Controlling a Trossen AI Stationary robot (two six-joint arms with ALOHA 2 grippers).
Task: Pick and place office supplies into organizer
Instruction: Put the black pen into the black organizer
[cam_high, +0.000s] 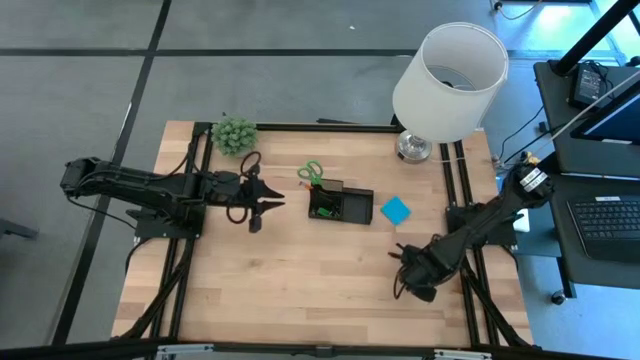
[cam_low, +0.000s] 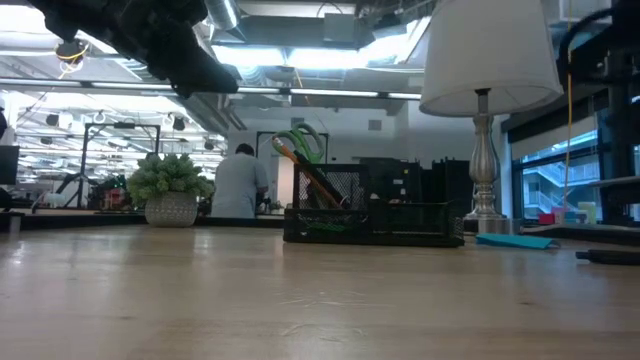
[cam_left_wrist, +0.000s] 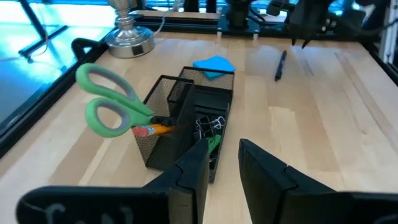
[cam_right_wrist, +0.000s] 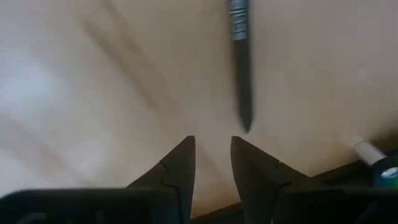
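From above, the small black mesh organizer tray (cam_high: 340, 204) sits near the middle of the pale wooden table (cam_high: 300, 290), with the green-handled scissors (cam_high: 311, 173) standing out of its end nearest the left arm. The blue square sticky-note pad (cam_high: 396, 210) lies just beside the tray on the wood, not yet placed. The left gripper (cam_high: 268, 207) hovers near the tray's scissors end; the right gripper (cam_high: 405, 262) is low over the table, nearer the front edge, well apart from the tray.

At table height, the scissors and an orange pencil (cam_low: 308, 176) lean in the taller mesh section, the sticky-note pad lies flat beside the tray, and a slim black pen (cam_low: 607, 257) rests on the wood at the right edge of the view.

The left wrist camera shows small black clips (cam_left_wrist: 208, 126) and a small green piece (cam_left_wrist: 213, 142) already in the tray, with the pen and sticky-note pad outside. The left gripper's fingers (cam_left_wrist: 193, 171) stand parted with a clear gap, holding nothing.

The right wrist camera shows that gripper's fingers (cam_right_wrist: 180, 165) slightly apart and empty, the pen's tip just ahead of them, untouched.

By my judgement most supplies are in; the pen and pad remain, and the pen looks next
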